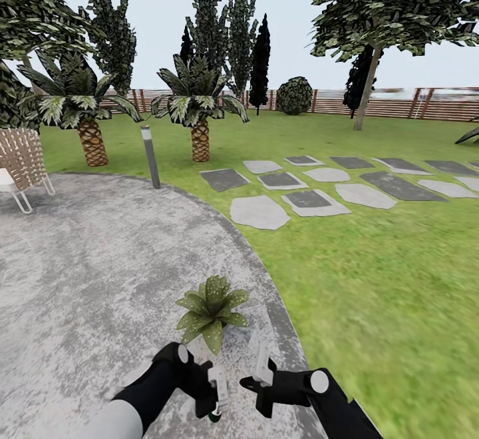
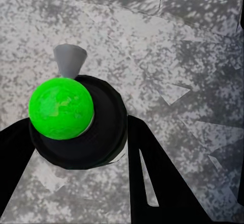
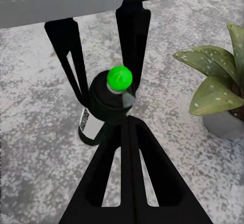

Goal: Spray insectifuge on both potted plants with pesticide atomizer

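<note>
One potted plant (image 1: pixel 211 311) sits at twelve o'clock just beyond our grippers on the paving (image 1: pixel 80 273), and our left gripper (image 1: pixel 216 399) pinches the pesticide atomizer (image 2: pixel 76 119) upright, presumably ready to aim, while our right gripper is closed.

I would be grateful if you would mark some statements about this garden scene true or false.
1. The potted plant stands on the grey paving. True.
2. The pesticide atomizer sits between the right claw's fingers. False: it sits between the fingers of the left claw.
3. The atomizer has a bright green round top. True.
4. The wicker chair stands on the lawn. False: it stands on the paving.
</note>
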